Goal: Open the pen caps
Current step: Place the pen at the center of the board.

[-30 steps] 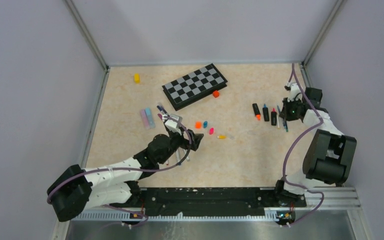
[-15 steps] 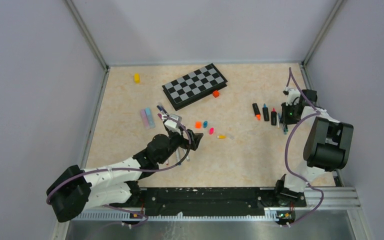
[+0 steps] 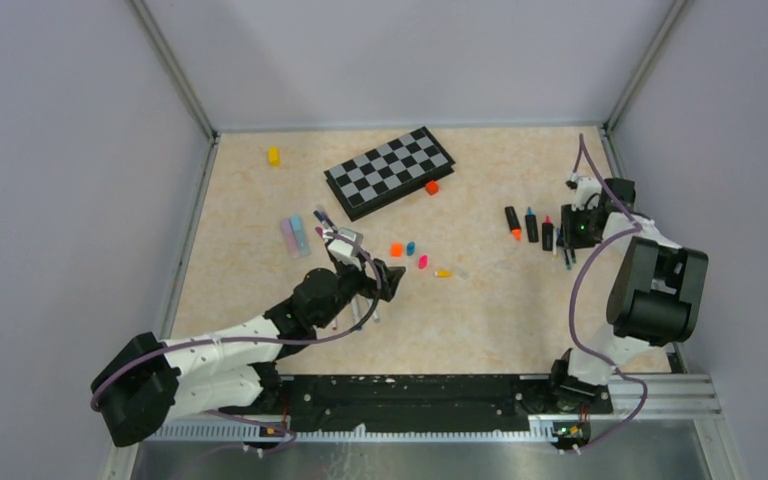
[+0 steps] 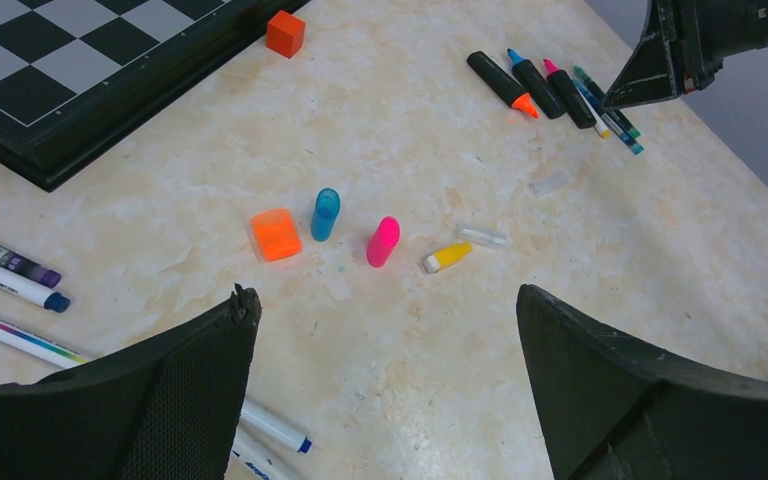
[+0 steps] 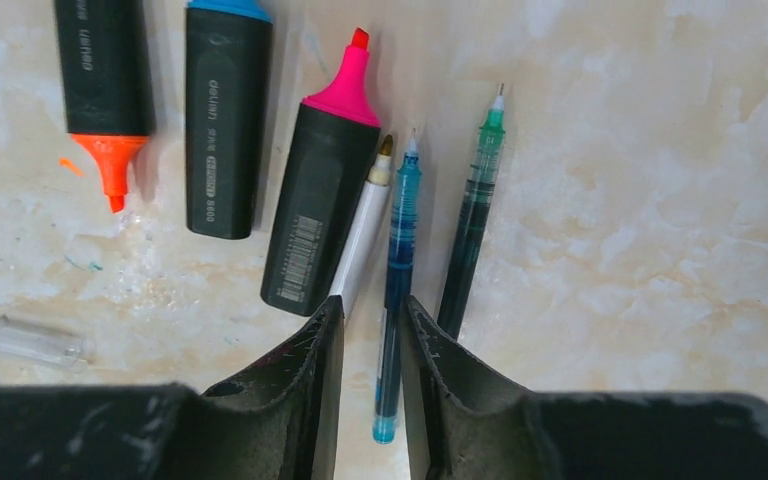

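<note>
The right gripper sits low over the table, its jaws narrowly parted and straddling a thin blue pen without pinching it. A white pen and a green pen lie just beside that one, with three black highlighters next to them. The left gripper hangs wide open and empty above the loose pen caps in the middle of the table.

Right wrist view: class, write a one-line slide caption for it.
Right gripper, jaws slightly parted, straddling a blue pen near three uncapped black highlighters.
</note>
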{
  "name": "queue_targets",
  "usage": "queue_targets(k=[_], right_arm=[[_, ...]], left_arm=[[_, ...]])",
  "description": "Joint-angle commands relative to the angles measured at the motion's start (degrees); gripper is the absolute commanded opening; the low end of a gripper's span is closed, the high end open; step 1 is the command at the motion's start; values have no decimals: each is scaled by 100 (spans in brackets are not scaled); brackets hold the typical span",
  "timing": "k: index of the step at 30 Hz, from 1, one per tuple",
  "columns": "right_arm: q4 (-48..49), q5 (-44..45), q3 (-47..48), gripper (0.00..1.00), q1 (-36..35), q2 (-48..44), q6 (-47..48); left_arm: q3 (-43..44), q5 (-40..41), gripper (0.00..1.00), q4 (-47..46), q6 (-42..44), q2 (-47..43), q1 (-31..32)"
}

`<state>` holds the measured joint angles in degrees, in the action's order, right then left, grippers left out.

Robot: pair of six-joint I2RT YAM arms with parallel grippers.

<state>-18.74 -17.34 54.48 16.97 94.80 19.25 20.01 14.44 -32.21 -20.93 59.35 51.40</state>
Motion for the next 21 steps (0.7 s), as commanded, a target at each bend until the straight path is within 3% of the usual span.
queue_targets(k=[1,6,13,14,17,21], right_arm=[[-102,-326,217,26,69,-636,26],[-353,-1302,107,26,69,-1347,253],[-266,-4056,-380,28,-68,-2318,491],[-245,-4253,-471,34,-175,-2387,524],[-401,-4199,-537,43,-707,-2481,776],[-566,-3915,-449,45,-1293,-2355,890]], left_arm=[[134,50,99,169,173,-224,-24],[519,48,99,1165,336,-412,-24],[919,72,99,2745,-331,-547,-93],[961,56,98,2889,-492,-490,-127],[1086,-34,93,3343,-1105,-182,-371],[1322,-739,81,3680,-1771,547,-1043]])
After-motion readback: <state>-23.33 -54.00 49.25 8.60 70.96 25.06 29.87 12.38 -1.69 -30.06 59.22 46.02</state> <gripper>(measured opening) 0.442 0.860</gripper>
